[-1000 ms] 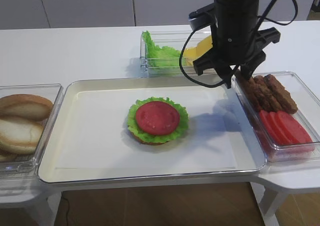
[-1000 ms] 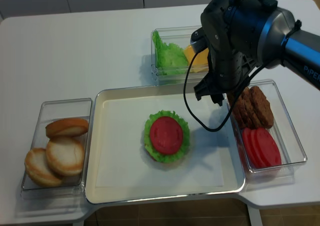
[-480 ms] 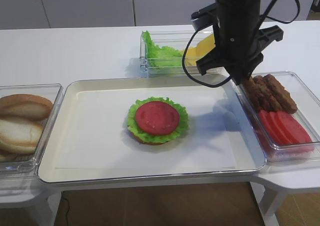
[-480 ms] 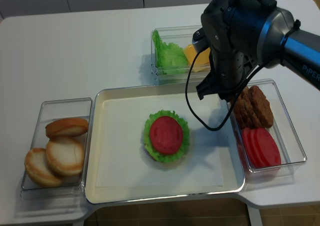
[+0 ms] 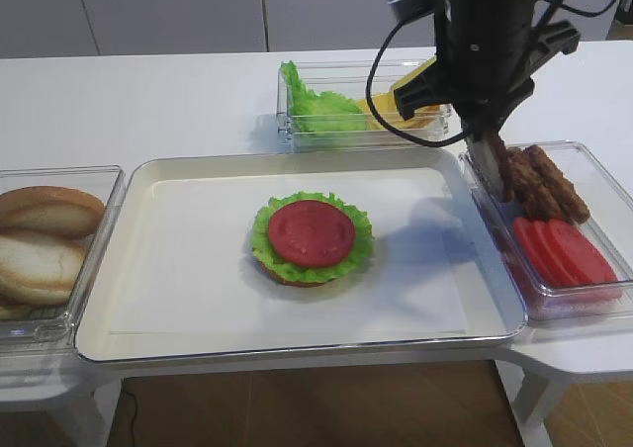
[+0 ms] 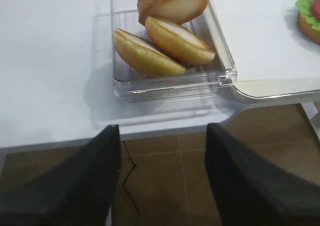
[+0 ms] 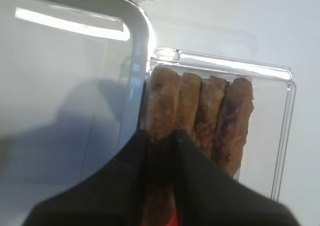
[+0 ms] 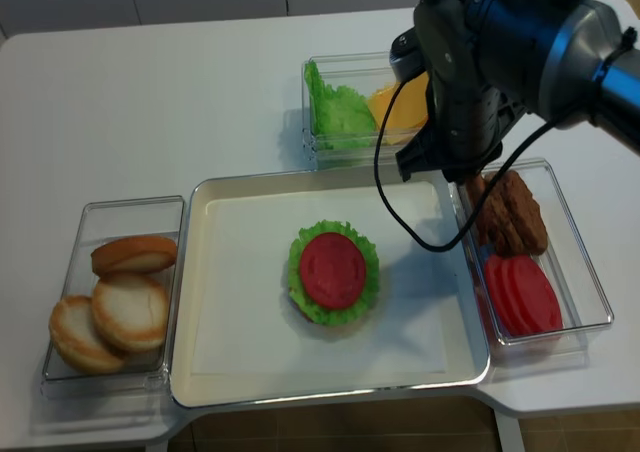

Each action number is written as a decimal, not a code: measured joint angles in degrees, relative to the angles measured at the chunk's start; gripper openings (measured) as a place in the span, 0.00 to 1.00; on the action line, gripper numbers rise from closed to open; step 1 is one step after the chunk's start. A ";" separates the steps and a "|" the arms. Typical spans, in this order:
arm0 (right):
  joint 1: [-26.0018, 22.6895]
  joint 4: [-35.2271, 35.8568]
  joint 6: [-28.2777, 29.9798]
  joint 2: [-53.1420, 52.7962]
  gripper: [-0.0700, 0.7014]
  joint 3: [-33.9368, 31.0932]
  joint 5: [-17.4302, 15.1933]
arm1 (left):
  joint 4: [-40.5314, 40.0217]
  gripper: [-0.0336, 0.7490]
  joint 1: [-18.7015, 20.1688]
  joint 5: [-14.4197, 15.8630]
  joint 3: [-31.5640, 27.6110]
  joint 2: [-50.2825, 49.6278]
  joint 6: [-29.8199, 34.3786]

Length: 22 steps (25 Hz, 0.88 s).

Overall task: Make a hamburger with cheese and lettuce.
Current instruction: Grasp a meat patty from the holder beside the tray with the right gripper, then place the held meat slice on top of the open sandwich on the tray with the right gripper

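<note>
One exterior view looks from the front, moderately high, across the white rectangular tray (image 5: 148,269). The second exterior view looks more steeply down on the same tray (image 8: 215,352). The right wrist camera points down at a slant, close over the standing brown patties (image 7: 200,111). The left wrist camera faces down over the clear plastic bun box (image 6: 175,83) at the table's front edge, sharing it with both exterior views.

Tool (image 7: 159,138) pinches the leftmost patty (image 7: 161,111) in its clear bin (image 7: 285,131).
</note>
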State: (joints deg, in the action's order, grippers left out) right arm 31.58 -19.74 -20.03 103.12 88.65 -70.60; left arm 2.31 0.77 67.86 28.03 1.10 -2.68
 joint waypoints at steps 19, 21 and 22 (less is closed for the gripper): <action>0.00 0.47 0.81 -13.92 0.23 0.00 -0.62 | 0.00 0.56 0.00 0.00 0.00 0.00 0.00; 0.00 1.06 1.52 -14.82 0.23 0.00 -0.77 | 0.00 0.56 0.00 0.00 0.00 0.00 0.00; 0.00 1.84 1.97 -14.99 0.23 0.00 -0.77 | 0.00 0.56 0.00 0.00 0.00 0.00 0.00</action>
State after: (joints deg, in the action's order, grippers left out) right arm 31.58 -17.91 -18.05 88.14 88.65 -71.37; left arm 2.31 0.77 67.86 28.03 1.10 -2.68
